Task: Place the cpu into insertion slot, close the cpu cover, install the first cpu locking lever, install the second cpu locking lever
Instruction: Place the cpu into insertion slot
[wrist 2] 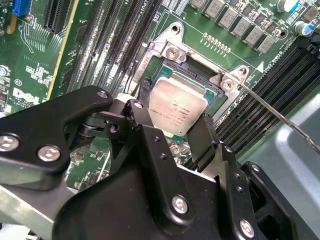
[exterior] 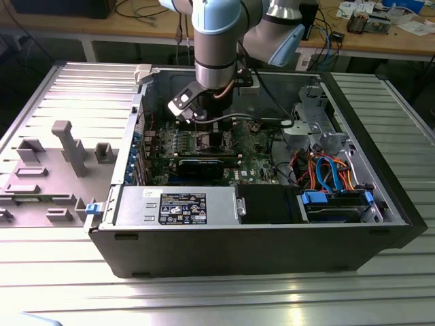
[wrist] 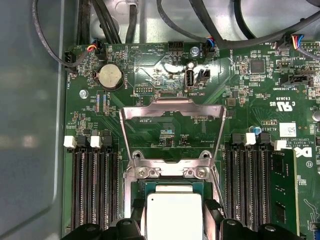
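Observation:
The cpu [wrist 2: 177, 106], a flat square chip with a dull silver top, sits between my gripper's [wrist 2: 175, 111] two black fingers [wrist 2: 204, 131], which press on its opposite edges. It lies at the insertion slot [wrist 2: 192, 64], level with the silver rim; I cannot tell if it is fully seated. In the first wrist view the cpu [wrist: 172, 216] is again between the gripper [wrist: 174, 212] fingers. The cpu cover [wrist: 172, 105] stands swung open behind the slot [wrist: 170, 186]. A thin wire locking lever [wrist 2: 280, 116] sticks out free beside the socket. In the exterior view my gripper [exterior: 213, 133] reaches down into the open computer case.
Long black memory slots [wrist: 92, 185] flank the socket on both sides. A long black card [exterior: 207, 165] lies across the board near the arm. The power supply [exterior: 178, 206], drive bay [exterior: 336, 204] and coloured cables [exterior: 326, 170] crowd the case. A grey fixture [exterior: 68, 146] stands at the exterior view's left.

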Available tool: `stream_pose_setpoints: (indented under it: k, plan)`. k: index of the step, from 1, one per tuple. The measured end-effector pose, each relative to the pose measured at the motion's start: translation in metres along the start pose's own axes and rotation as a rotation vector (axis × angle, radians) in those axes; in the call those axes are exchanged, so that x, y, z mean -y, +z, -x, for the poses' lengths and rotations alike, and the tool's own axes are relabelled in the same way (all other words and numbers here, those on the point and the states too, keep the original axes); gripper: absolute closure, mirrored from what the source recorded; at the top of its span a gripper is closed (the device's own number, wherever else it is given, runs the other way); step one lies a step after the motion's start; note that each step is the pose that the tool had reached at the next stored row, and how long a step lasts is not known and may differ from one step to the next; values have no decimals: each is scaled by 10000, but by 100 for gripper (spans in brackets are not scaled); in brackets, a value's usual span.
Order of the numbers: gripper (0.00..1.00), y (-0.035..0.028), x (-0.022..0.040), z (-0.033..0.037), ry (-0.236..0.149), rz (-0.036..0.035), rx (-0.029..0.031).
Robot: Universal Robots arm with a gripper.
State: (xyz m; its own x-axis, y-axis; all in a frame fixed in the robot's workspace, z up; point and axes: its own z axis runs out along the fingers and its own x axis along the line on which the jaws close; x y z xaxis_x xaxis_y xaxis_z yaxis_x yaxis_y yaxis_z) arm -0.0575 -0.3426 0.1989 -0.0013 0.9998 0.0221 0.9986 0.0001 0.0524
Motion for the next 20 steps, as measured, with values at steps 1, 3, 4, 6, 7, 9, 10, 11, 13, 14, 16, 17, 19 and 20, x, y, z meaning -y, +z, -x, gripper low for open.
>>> stream_pose_setpoints:
  k: [1, 3, 4, 6, 7, 9, 10, 11, 13, 14, 16, 17, 19, 20]
  plan:
    - [44, 3, -1, -1, 0, 4, -8]
    - [38, 1, 0, 0, 0, -1, -2]
    - [38, 1, 0, 0, 0, -3, -1]
    - [38, 1, 0, 0, 0, -4, -1]
    - [38, 0, 0, 0, 0, -4, 0]
    - [38, 1, -4, 0, -3, -5, -1]
    - [38, 2, -6, 0, -2, -5, 1]
    - [38, 3, -9, 0, 0, -4, 1]
    - [38, 8, -12, 0, 1, -5, 6]
    - [38, 13, -12, 1, 0, -4, 4]
    - [38, 17, -12, 2, -1, -5, 8]
    - [38, 18, -12, 2, 0, -5, 8]
    - [38, 18, -12, 2, -1, -5, 8]
    - [38, 18, -12, 2, -1, -4, 8]
